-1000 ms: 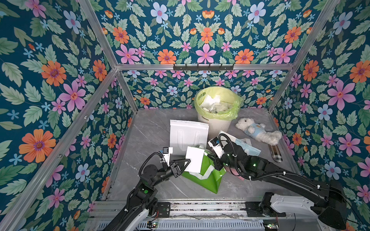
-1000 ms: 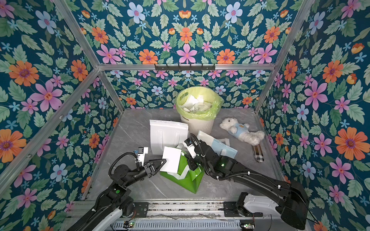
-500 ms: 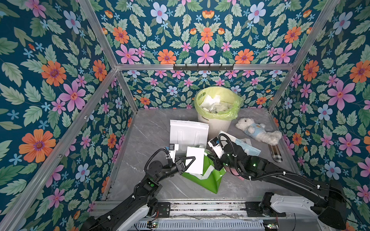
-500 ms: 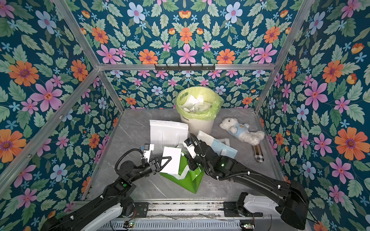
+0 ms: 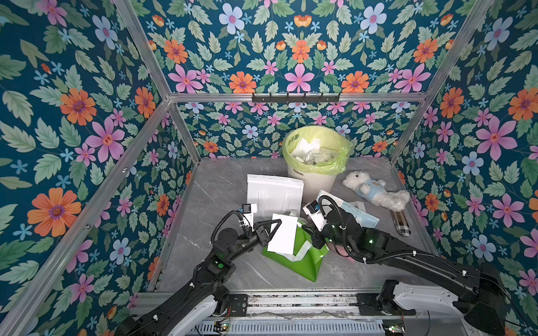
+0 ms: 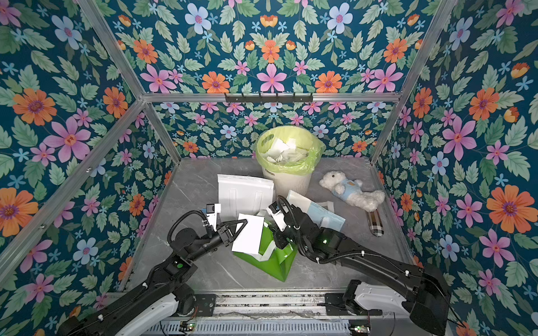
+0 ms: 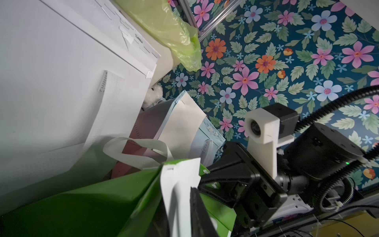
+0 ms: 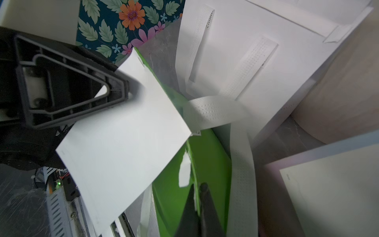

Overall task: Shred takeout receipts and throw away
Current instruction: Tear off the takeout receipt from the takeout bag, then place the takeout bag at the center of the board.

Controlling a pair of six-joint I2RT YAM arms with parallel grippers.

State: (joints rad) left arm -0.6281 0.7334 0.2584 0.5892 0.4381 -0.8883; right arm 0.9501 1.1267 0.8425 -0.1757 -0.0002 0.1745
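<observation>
A white takeout receipt [image 5: 283, 234] [image 6: 249, 234] stands up out of the mouth of a green bag [image 5: 305, 261] lying at the table's front middle. My left gripper [image 5: 275, 225] comes in from the left and is closing on the receipt's upper left edge; the left wrist view shows the sheet [image 7: 178, 184] between the dark fingers [image 7: 196, 211]. My right gripper [image 5: 313, 232] is shut on the green bag's rim [image 8: 194, 164] from the right. A second white sheet [image 8: 328, 195] lies on a pale blue bag [image 5: 358, 215].
A white bin [image 5: 313, 180] with a yellow-green liner, holding paper scraps, stands at the back. A white fabric bag [image 5: 273, 195] leans just behind the green one. A teddy bear [image 5: 372, 190] and a plaid tube [image 5: 401, 225] lie at the right.
My left arm has reached right to the receipt and its jaws are closing on the sheet's edge. The right arm and the green bag have stayed put.
</observation>
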